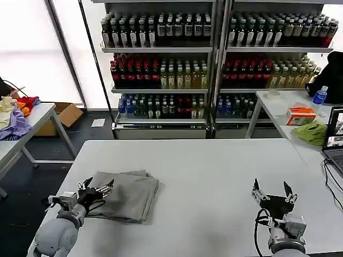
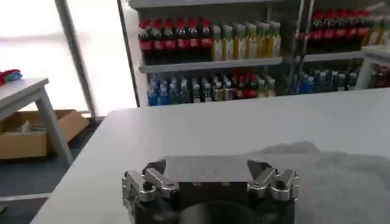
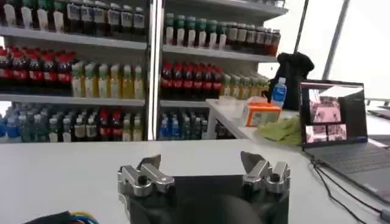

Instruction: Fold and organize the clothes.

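A light grey shirt (image 1: 126, 195) lies folded into a flat rectangle at the near left of the white table (image 1: 203, 160). My left gripper (image 1: 96, 189) hovers open at the shirt's near left edge, nothing between its fingers. In the left wrist view the grey shirt (image 2: 292, 167) spreads just beyond the open left gripper (image 2: 210, 167). Over bare table at the near right, my right gripper (image 1: 273, 188) stands open and empty, far from the shirt. The right wrist view has the open right gripper (image 3: 201, 161) above plain tabletop.
A side table at the right carries a green cloth (image 1: 312, 132), an orange box (image 1: 301, 115), a water bottle (image 1: 320, 95) and a laptop (image 1: 335, 136). A pile of lilac, red and yellow garments (image 1: 15, 115) sits on a table at the left. Drink shelves (image 1: 214, 59) stand behind.
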Robot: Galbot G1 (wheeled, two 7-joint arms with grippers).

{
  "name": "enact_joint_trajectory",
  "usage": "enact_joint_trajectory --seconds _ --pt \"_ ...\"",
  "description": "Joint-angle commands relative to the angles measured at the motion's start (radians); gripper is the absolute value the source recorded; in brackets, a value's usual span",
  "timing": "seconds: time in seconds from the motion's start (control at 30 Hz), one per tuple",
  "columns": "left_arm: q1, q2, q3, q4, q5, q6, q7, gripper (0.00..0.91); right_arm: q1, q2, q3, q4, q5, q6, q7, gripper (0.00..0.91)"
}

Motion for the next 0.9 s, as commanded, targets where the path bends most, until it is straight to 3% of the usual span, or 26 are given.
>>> enact_joint_trajectory --seconds 0.03,0.47,0.5,0.53,0.57,0.6,0.9 --pt "0.011 0.016 -0.027 0.065 0.047 -0.005 0.030 0.907 0.004 0.001 -0.006 -0.003 -0.001 0.001 0.000 0.907" --pt "-0.005 0.009 -0.026 0.169 -0.001 -0.016 0.055 0.907 -0.002 0.001 -0.003 0.008 -0.006 -0.003 0.002 0.907" --pt "-0.005 0.007 -0.026 0.172 -0.019 -0.014 0.055 0.856 -0.001 0.001 -0.003 0.008 -0.006 -0.003 0.002 0.907" --pt "-0.005 0.006 -0.027 0.175 -0.034 -0.009 0.054 0.665 -0.001 0.001 -0.003 0.008 -0.006 -0.004 0.002 0.907" --pt "-0.004 0.006 -0.028 0.176 -0.043 -0.006 0.054 0.060 0.000 0.001 -0.004 0.009 -0.006 -0.005 0.002 0.907" --pt "-0.003 0.005 -0.028 0.175 -0.055 -0.005 0.053 0.000 0.001 0.002 -0.004 0.010 -0.006 -0.005 0.003 0.907" --pt "0.009 -0.012 -0.029 0.164 -0.142 0.021 0.054 0.010 0.003 0.002 -0.008 0.010 -0.007 -0.005 0.004 0.907"
